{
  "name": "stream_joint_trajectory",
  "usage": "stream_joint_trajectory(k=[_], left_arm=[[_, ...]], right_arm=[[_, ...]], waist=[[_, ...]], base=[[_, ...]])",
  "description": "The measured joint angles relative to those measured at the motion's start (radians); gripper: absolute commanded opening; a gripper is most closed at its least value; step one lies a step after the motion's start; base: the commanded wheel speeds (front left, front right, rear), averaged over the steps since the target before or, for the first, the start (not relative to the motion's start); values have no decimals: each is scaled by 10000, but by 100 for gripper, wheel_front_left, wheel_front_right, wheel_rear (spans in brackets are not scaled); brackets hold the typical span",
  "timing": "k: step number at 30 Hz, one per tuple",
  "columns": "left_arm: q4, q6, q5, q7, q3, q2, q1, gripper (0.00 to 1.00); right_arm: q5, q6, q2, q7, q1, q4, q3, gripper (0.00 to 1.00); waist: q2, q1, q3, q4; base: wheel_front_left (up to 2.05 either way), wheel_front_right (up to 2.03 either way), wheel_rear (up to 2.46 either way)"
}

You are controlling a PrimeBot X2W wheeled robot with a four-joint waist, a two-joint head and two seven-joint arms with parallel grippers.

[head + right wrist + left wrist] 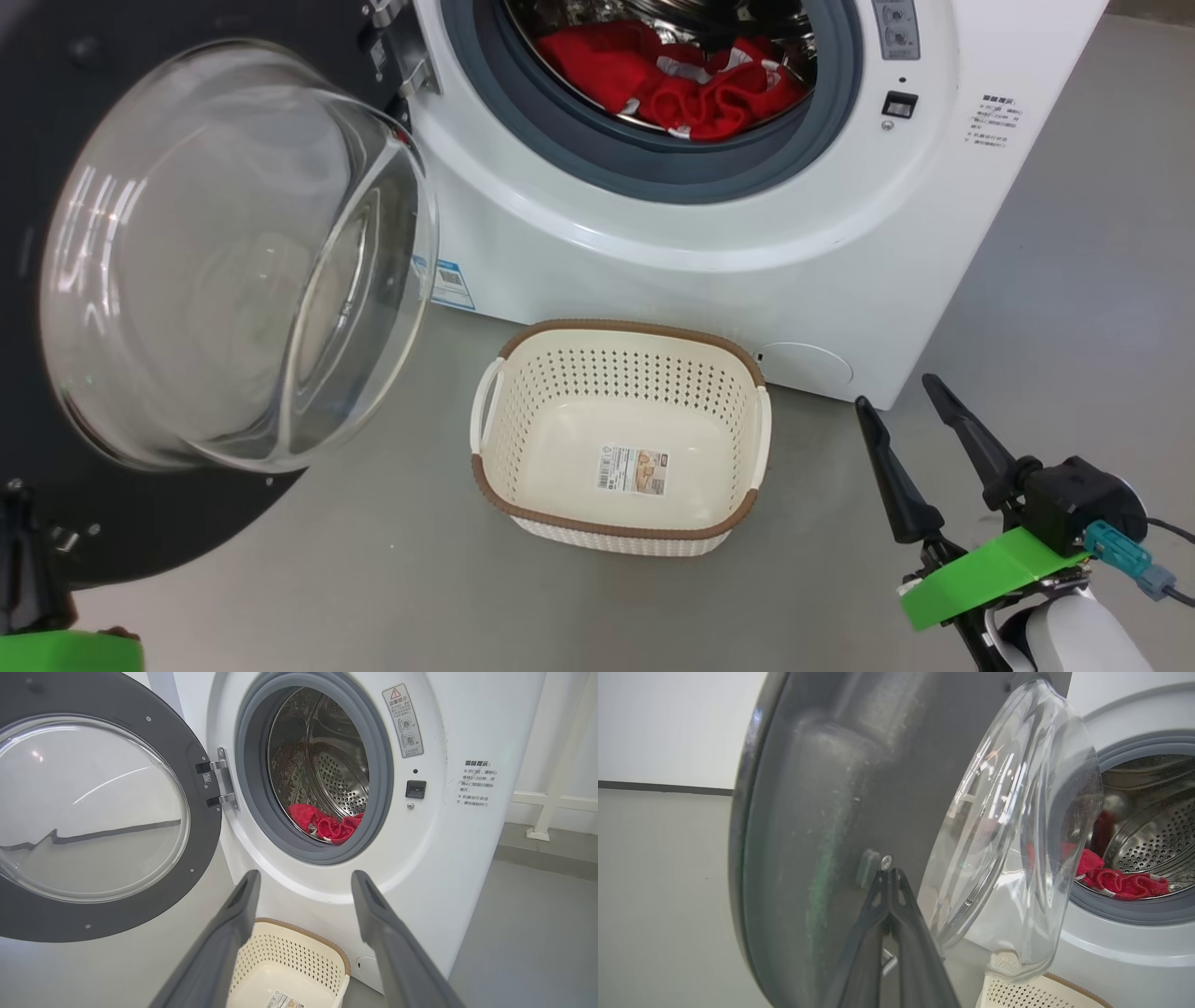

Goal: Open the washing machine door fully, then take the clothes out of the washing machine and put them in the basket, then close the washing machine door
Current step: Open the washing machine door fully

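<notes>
Your left gripper [889,873] has fingers pressed together at the open washing machine door [203,826], possibly touching. Your right gripper [894,392] is spread, empty. Clothes [691,89] lie in the washing machine [653,280]; basket [616,327] stands empty before it.

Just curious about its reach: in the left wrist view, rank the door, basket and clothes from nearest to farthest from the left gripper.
1. Door: right at the left gripper.
2. Basket: lower right of the view.
3. Clothes: right, inside the drum.
</notes>
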Motion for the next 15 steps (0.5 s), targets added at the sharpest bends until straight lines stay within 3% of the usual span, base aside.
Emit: stream_joint_trajectory(k=[15], left_arm=[[928, 0, 50, -31, 786, 462, -951, 0]], right_arm=[[-119, 0, -10, 0, -332, -295, 157, 100]], waist=[[0, 0, 361, -118]], base=[[0, 0, 0]])
